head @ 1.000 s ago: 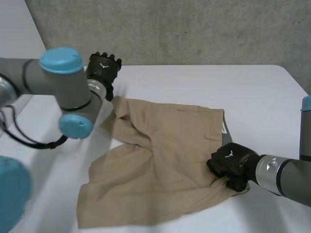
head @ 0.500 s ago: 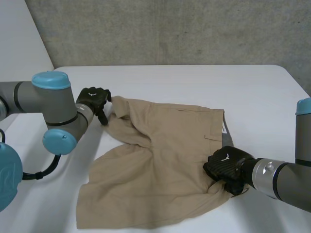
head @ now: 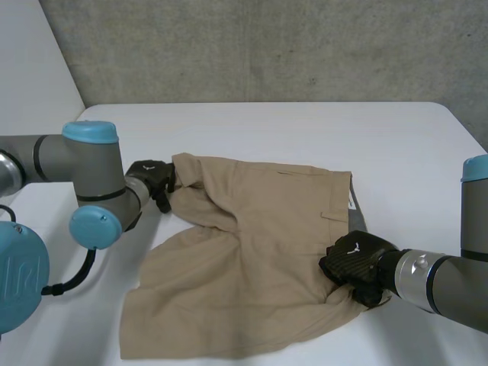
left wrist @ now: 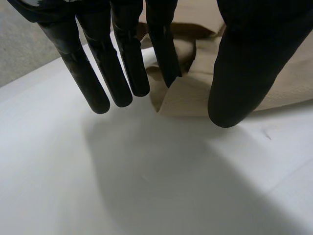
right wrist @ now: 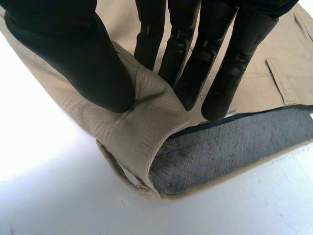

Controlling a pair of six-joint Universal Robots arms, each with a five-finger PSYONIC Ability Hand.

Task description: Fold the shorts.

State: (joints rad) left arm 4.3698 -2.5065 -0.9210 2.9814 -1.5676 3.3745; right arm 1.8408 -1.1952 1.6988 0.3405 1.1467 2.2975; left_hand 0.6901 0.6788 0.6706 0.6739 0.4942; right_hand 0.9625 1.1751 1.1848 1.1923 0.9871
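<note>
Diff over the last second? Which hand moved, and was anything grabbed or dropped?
The left hand came back from beyond the far left corner of the shorts and now sits at that corner, fingers straight, with nothing pinched yet. The right hand stayed where it was, pinching a raised fold at the shorts' right edge. The shorts lie as before.

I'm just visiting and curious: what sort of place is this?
Probably a robotics lab or test room, not a home: a plain white table, a rough concrete wall behind it, and two robot arms handling tan shorts.
</note>
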